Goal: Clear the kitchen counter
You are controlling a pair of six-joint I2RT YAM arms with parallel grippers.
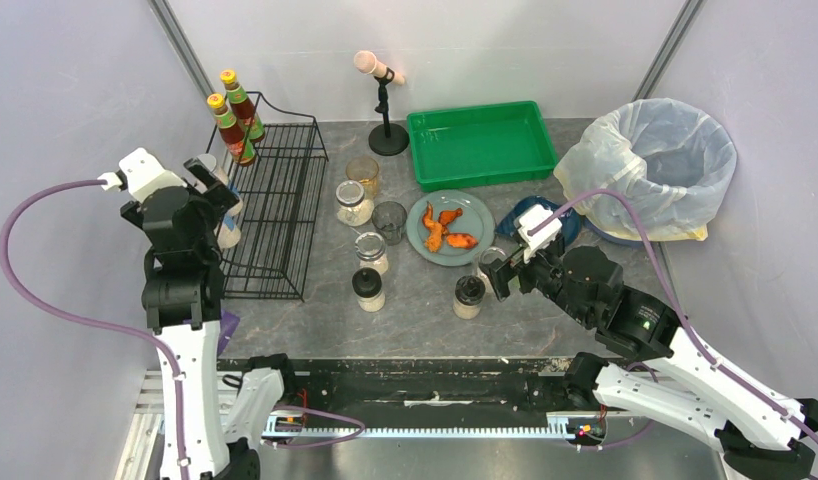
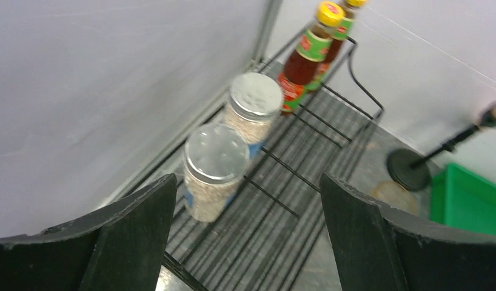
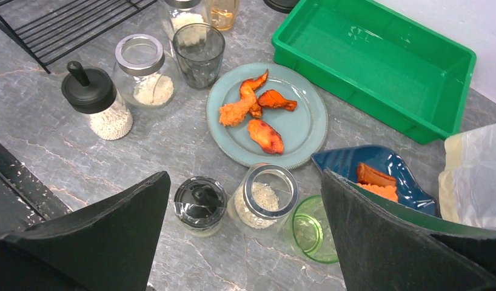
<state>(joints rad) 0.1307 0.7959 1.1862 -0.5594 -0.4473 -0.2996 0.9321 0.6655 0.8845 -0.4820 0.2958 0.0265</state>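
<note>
1. The top view is showing the kitchen counter [image 1: 425, 310] spreading across the middle of the scene. It is carrying a black wire rack [image 1: 275, 215] at the left, a green tray [image 1: 482, 145] at the back and a bag-lined bin [image 1: 657, 160] at the right.
2. The left gripper [image 1: 213, 185] is hanging over the rack's left side, and its arm is covering most of what stands there.
3. The left wrist view is filling that gap: two metal-lidded jars [image 2: 215, 170] are standing on the rack beside the wall, with two sauce bottles [image 2: 306, 57] at its far end. The black fingers [image 2: 136, 224] are spread wide with nothing between them.
4. The right gripper [image 1: 500, 272] is hovering over the counter's right half, hiding much of what is beneath it from above.
5. The right wrist view is revealing a blue dish [image 3: 348, 160] holding orange food, a green cup [image 3: 312, 229], a silver-rimmed jar [image 3: 267, 197] and a black-lidded jar [image 3: 200, 203], all sitting on the counter. The jaws here are also gaping wide, gripping nothing.
6. Both the top and right wrist views are showing the grey-blue plate [image 3: 306, 130] of fried pieces [image 3: 258, 112] just in front of the tray.
</note>
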